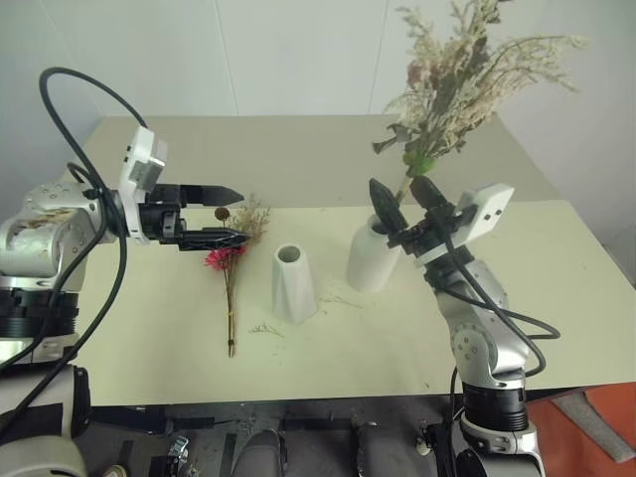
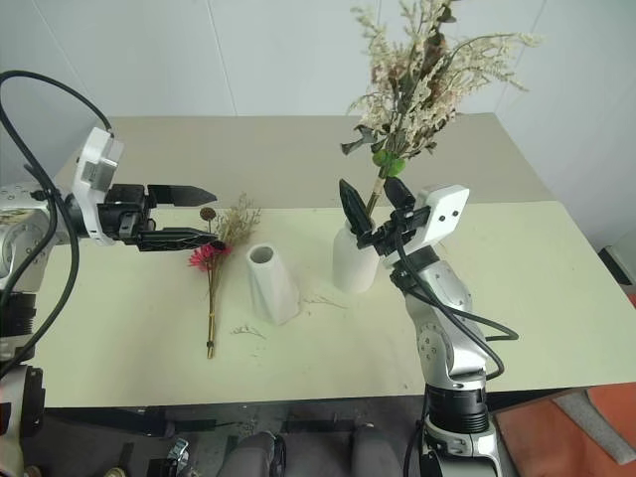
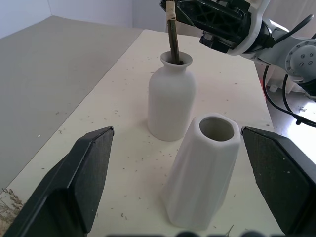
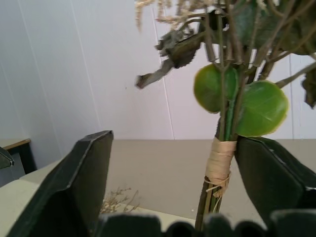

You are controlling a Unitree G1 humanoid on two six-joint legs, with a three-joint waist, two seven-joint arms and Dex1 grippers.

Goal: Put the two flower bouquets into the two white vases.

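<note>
On the pale green mat (image 1: 556, 288) that covered the near half of the table (image 1: 298, 159), the rounder white vase (image 1: 373, 258) stood upright with the fuller bouquet (image 1: 452, 79) already in its small mouth, the stems rising tall and leaning a little toward the robot's right. The right gripper (image 1: 407, 204) was right at the vase's neck, its two black fingers spread wide on either side of the bound stems; the right wrist view showed the tan wrapping (image 4: 219, 160) of the bunch standing free in the gap, close to one finger (image 4: 266, 173) but not pinched by it (whether it brushed that finger could not be told).

Just to the left of that vase, near but apart, stood the narrow faceted vase (image 1: 293, 283), empty, its mouth open upward. Farther left the slim bouquet (image 1: 231, 283) lay flat on the mat, its magenta-red flower and beige sprigs toward the far side and its stem end pointing back toward the robot.

The left gripper (image 1: 231, 214) hovered above the flower end of that lying bunch, pointing toward the vases, its fingers apart and holding nothing. Through its own wrist view both vases stood between the parted fingers (image 3: 84, 173), well ahead of them.
</note>
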